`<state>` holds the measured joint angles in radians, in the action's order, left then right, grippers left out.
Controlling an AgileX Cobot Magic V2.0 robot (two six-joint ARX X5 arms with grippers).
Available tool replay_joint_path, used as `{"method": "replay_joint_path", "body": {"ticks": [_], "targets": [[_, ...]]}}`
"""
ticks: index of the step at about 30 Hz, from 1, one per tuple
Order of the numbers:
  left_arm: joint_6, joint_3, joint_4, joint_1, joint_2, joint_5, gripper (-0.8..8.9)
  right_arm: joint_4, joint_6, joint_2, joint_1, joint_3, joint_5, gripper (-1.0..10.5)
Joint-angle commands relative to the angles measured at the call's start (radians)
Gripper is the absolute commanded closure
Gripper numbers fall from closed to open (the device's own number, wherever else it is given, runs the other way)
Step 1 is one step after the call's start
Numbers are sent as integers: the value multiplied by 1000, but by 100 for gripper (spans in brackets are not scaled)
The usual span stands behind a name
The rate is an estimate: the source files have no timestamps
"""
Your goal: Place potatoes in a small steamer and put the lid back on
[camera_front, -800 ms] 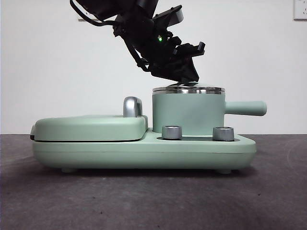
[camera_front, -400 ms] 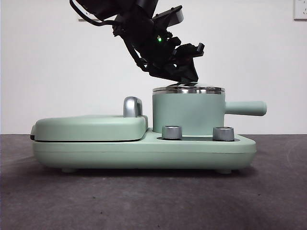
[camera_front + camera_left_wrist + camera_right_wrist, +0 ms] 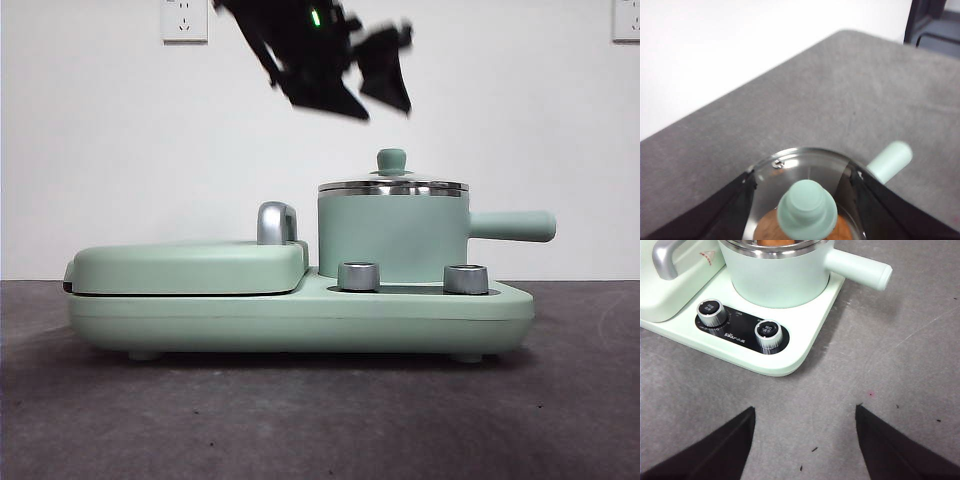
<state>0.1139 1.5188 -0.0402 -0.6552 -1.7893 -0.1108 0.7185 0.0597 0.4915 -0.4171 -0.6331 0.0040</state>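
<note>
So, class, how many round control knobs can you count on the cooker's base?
2. One knob sits on the base below the steamer's left side; the other knob sits further right, towards the handle. None seem hidden.

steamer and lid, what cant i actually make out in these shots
- Potato: left wrist view shows only an orange-brown sliver through the lid, behind the knob and cut by the edge; the steamer wall hides it in front view.
- Left gripper: motion-blurred in front view, arm cut off at the top.
- Dial markings: too small in right wrist view.
- Right gripper: only its two jaws show.
</note>
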Motion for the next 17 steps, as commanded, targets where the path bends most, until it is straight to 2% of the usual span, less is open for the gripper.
{"method": "replay_joint_path", "body": {"ticks": [1, 5, 8, 17], "targets": [[-91, 14, -69, 9, 43, -3, 505, -8, 11, 3, -5, -2, 0, 639], [-174, 12, -187, 32, 105, -3, 505, -8, 12, 3, -5, -2, -4, 639], [-186, 2, -253, 48, 148, -3, 505, -8, 12, 3, -5, -2, -7, 639], [-203, -216, -240, 84, 345, -3, 505, -8, 12, 3, -5, -2, -31, 639]]}}
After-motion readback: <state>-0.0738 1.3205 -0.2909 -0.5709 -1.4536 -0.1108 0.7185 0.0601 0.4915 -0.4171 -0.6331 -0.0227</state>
